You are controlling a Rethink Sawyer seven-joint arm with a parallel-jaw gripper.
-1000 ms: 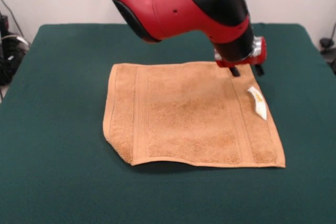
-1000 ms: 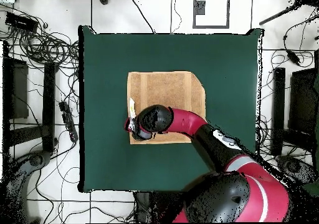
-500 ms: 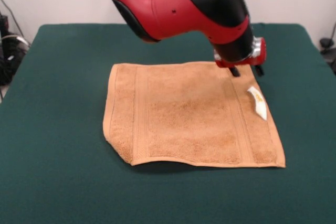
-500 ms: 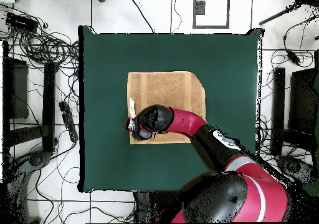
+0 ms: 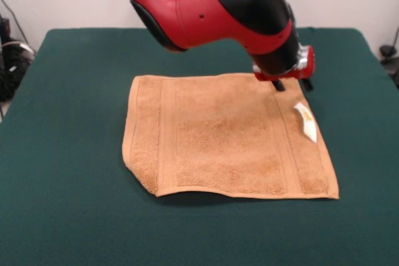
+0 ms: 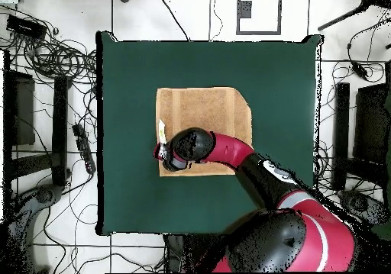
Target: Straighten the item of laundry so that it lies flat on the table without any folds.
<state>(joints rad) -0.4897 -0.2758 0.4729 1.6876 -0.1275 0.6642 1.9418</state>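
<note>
Arm slightly shifted; end effector (image 5: 292, 85) open

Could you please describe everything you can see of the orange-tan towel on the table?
The towel is orange-tan terry, roughly square, lying nearly flat mid-table on the green table. Woven stripe bands run near two opposite edges, and a small white tag lies on it by one side. One near corner looks cut off, apparently folded under. The gripper, open, is over its far corner beside the tag.
</note>
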